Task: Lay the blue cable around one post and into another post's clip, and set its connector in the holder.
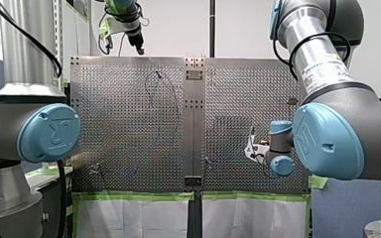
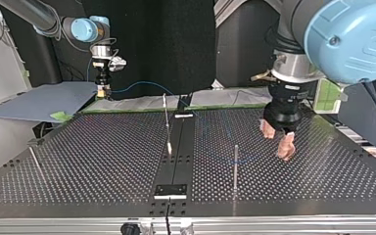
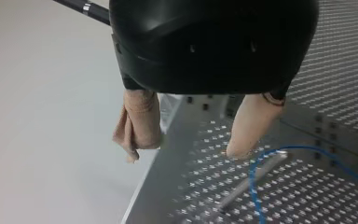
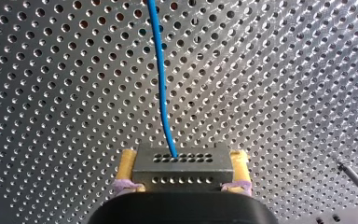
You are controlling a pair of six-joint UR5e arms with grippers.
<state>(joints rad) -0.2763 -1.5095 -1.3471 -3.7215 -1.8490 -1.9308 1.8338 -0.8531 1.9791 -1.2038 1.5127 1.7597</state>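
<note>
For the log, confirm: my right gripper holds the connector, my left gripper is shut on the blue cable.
Wrong on the left gripper: the left wrist view shows it open, holding nothing, the blue cable not between its fingers. The right gripper does hold the connector.

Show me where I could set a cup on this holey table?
Top view's left half of the table looks free, between the edge rod and the centre rod. The right half is crowded: a post, the blue cable and my open left hand.

Grey sheet (image 2: 44, 100) beside perforated table (image 2: 93, 152)
</note>
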